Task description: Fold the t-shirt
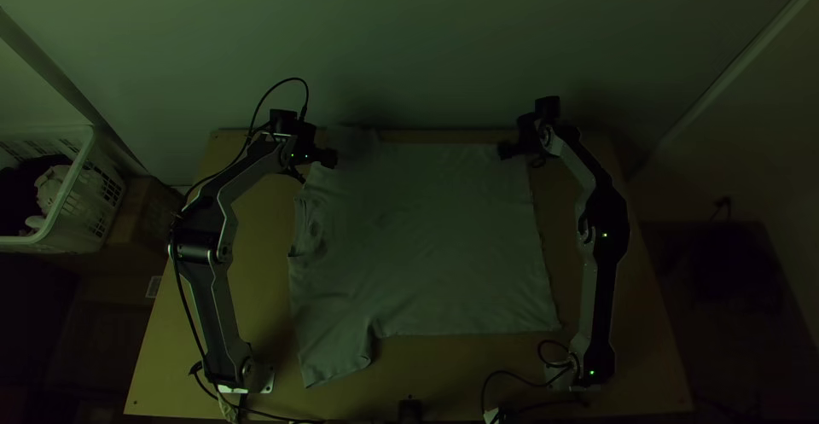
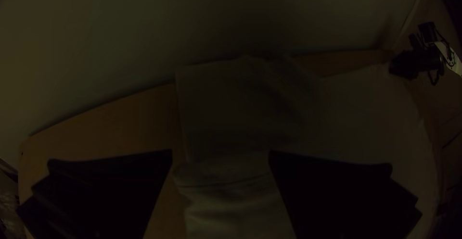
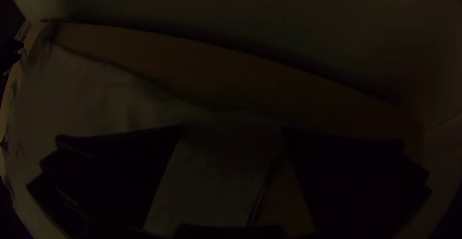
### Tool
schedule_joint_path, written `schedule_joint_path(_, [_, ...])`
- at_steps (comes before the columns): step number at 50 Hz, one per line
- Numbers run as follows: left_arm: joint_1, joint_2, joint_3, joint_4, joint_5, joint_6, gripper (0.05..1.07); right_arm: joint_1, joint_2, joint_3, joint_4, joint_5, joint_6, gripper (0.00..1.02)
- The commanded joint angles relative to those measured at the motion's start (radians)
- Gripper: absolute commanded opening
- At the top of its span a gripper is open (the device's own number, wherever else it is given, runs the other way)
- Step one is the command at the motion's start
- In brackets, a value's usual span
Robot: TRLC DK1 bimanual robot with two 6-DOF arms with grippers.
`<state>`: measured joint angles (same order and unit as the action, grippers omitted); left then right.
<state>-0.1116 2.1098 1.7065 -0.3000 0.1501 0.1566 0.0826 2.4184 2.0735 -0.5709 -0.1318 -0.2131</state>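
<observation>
1. Wooden tabletop (image 1: 264,262) carries the t-shirt (image 1: 426,236), spread nearly flat, its long axis running from collar (image 1: 314,223) on the left to hem (image 1: 546,279) on the right.
2. Left pincer (image 2: 220,153), fingers apart, is nearer the far sleeve (image 1: 354,140); right pincer (image 3: 232,129), also parted, is by the far hem corner.
3. Folding nearward likely suits both.
4. No label is legible.

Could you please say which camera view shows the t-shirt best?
The top view: nearly the whole t-shirt lies spread out there. The left wrist view shows a sleeve and some of the body; the right wrist view, its far edge.
</observation>
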Motion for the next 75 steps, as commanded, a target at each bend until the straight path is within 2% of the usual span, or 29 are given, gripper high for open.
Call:
schedule_joint_path(1, [0.009,0.024,-0.025,-0.004,0.011,-0.002,1.02,0.008,0.047,0.042,-0.014,-0.005,-0.002,0.97])
schedule_joint_path(16, [0.012,0.035,-0.028,0.002,0.011,-0.011,0.97,0.009,0.062,0.043,-0.029,-0.005,0.000,0.95])
schedule_joint_path(22, [0.012,0.038,-0.028,0.002,0.011,-0.011,0.91,0.009,0.062,0.042,-0.046,-0.005,0.003,0.86])
schedule_joint_path(28, [0.018,0.030,-0.053,0.032,0.017,-0.020,0.71,0.009,0.062,0.034,-0.047,-0.005,0.009,0.86])
schedule_joint_path(31, [0.024,0.026,-0.064,0.052,0.043,-0.037,0.58,0.009,0.061,0.033,-0.049,-0.005,0.011,0.86])
schedule_joint_path(32, [0.026,0.026,-0.067,0.058,0.049,-0.038,0.53,0.009,0.059,0.033,-0.049,-0.005,0.009,0.83])
schedule_joint_path(35, [0.030,0.024,-0.071,0.064,0.069,-0.052,0.43,0.009,0.057,0.033,-0.049,-0.006,0.003,0.64])
schedule_joint_path(39, [0.030,0.024,-0.079,0.070,0.071,-0.054,0.38,0.011,0.054,0.031,-0.050,-0.015,0.001,0.59])
schedule_joint_path(43, [0.036,0.022,-0.088,0.081,0.103,-0.055,0.31,0.014,0.050,0.030,-0.049,-0.019,-0.011,0.39])
schedule_joint_path(50, [0.044,0.018,-0.105,0.104,0.123,-0.057,0.23,0.017,0.048,0.027,-0.049,-0.029,-0.026,0.24])
schedule_joint_path(53, [0.052,0.015,-0.113,0.131,0.138,-0.065,0.17,0.019,0.044,0.020,-0.049,-0.029,-0.026,0.22])
schedule_joint_path(55, [0.058,0.012,-0.116,0.148,0.151,-0.072,0.08,0.020,0.041,0.017,-0.049,-0.029,-0.026,0.17])
schedule_joint_path(63, [0.073,-0.002,-0.140,0.203,0.180,-0.098,0.08,0.020,0.034,0.016,-0.049,-0.029,-0.026,0.08])
schedule_joint_path(66, [0.073,-0.002,-0.140,0.203,0.181,-0.100,0.08,0.020,0.027,0.008,-0.049,-0.029,-0.025,0.02])
schedule_joint_path(75, [0.087,-0.002,-0.134,0.231,0.180,-0.170,0.08,0.014,-0.024,-0.013,-0.057,-0.031,-0.016,0.02])
